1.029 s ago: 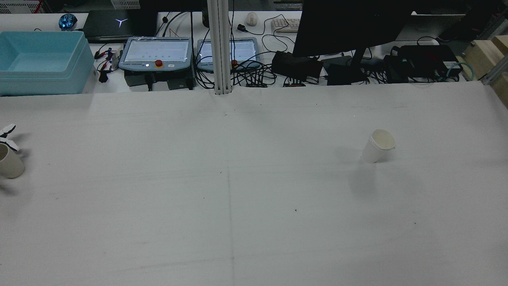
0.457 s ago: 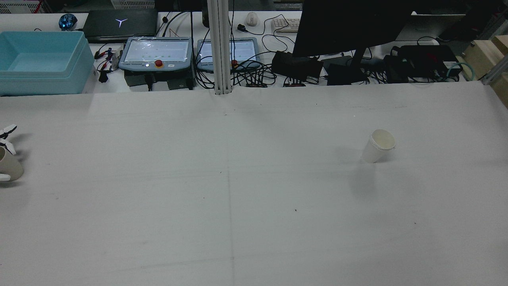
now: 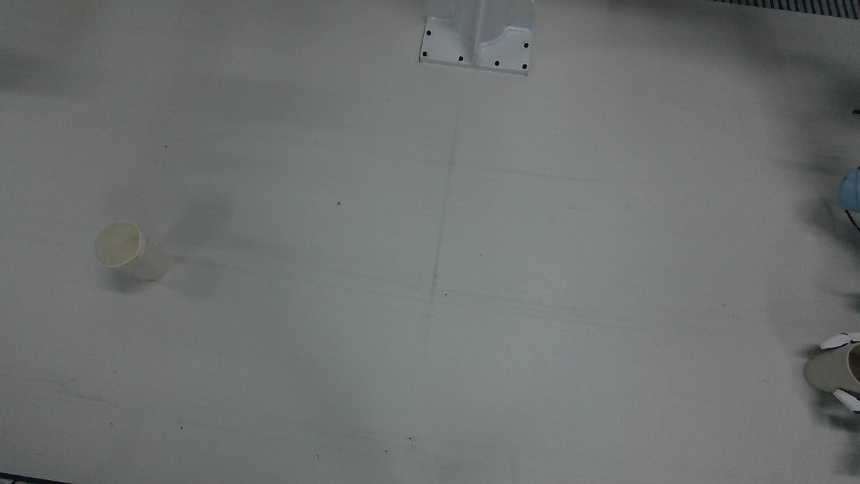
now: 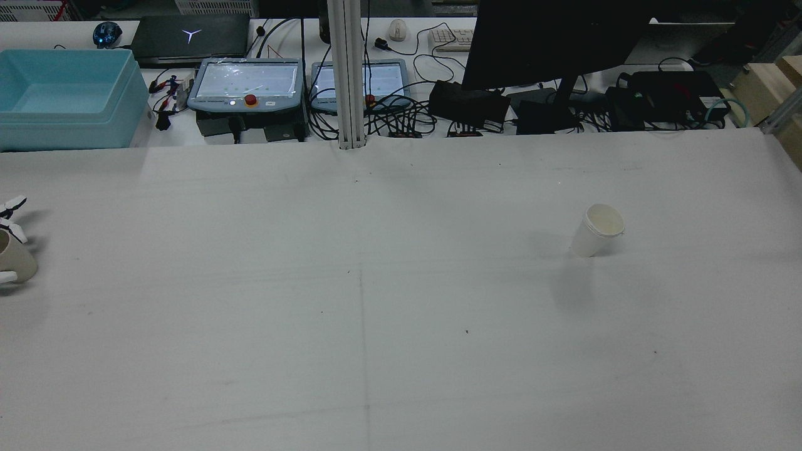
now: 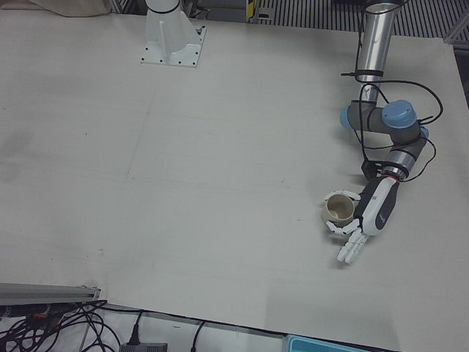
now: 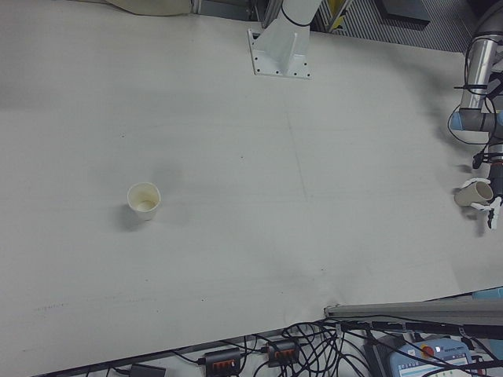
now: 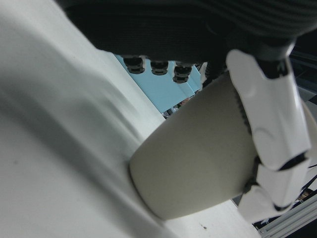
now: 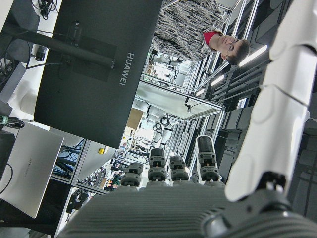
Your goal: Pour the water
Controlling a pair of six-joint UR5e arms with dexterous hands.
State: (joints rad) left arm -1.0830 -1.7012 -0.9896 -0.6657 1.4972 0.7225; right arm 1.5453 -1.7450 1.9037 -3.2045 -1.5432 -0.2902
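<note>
A beige paper cup (image 5: 338, 210) stands on the white table at its far left side, seen at the frame edge in the rear view (image 4: 15, 260) and the front view (image 3: 833, 368). My left hand (image 5: 366, 216) wraps it from the side, shut on it; a white finger (image 7: 270, 114) presses on its wall while other fingers stick out past it. A white paper cup (image 4: 598, 230) stands alone on the right half (image 3: 124, 250), far from both hands. My right hand (image 8: 277, 99) shows only in its own view, raised off the table with a finger straight out.
A light blue bin (image 4: 62, 94), two teach pendants (image 4: 247, 84), a dark monitor (image 4: 551, 37) and cables line the far edge beyond the table. A white post (image 4: 348, 75) stands at the middle back. A person (image 8: 198, 25) is behind the monitor.
The beige cup has slipped slightly left toward the frame edge, and a white fingertip has come round its near side. The white cup has not moved.
</note>
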